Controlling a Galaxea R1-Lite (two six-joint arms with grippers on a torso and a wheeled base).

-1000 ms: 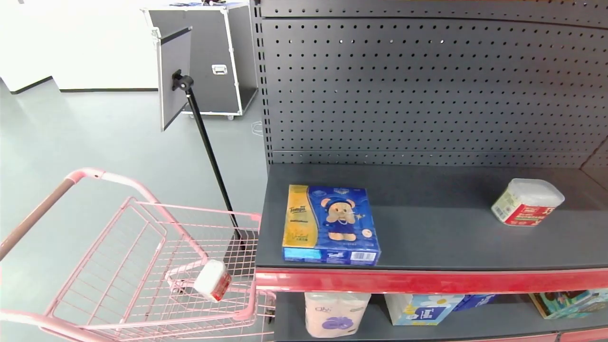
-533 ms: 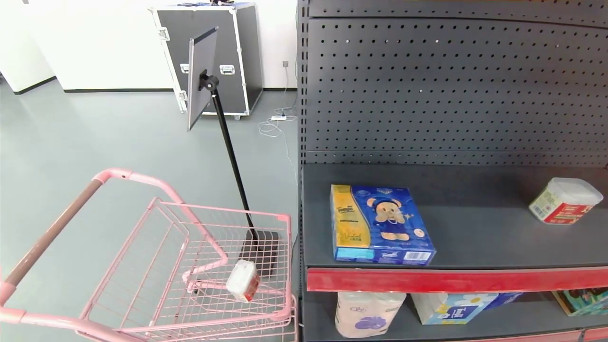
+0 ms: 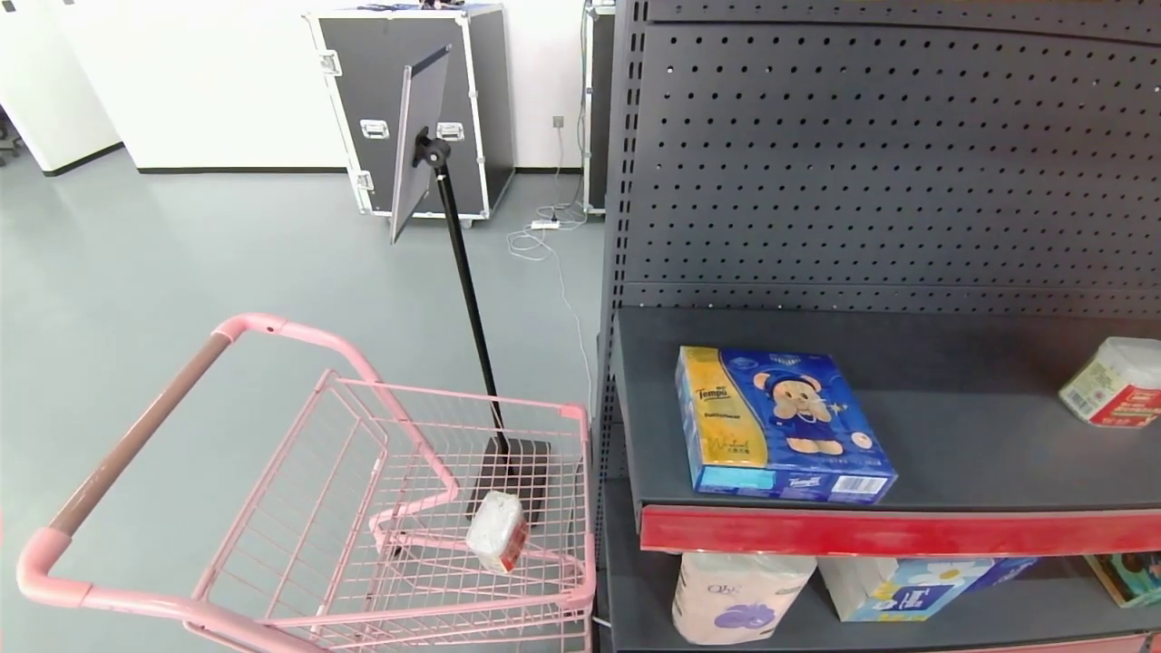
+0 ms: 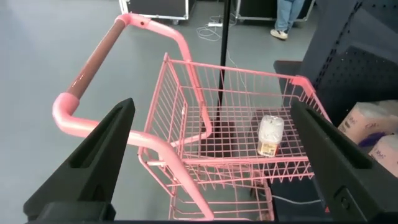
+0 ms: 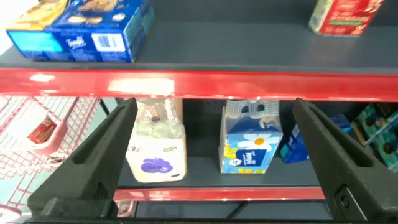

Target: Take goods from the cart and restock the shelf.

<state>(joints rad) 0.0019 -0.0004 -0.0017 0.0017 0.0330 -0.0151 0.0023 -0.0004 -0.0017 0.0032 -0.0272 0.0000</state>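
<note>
Printed matter on stocked goods: logos and labels present, fine print too small to read.
Reference is the red edge strip (image 3: 907,532). Just above it, the blue tissue box (image 3: 780,422) carries a wordmark on its yellow panel and a barcode patch on its front face. Far right above the strip, the white tub (image 3: 1117,381) bears a red label, illegible. Below the strip, the white roll pack (image 3: 739,594) and light-blue pack (image 3: 898,585) each show a front logo. Left of the strip, the wrapped pack (image 3: 498,531) in the cart (image 3: 573,413) has a red label, unreadable.
</note>
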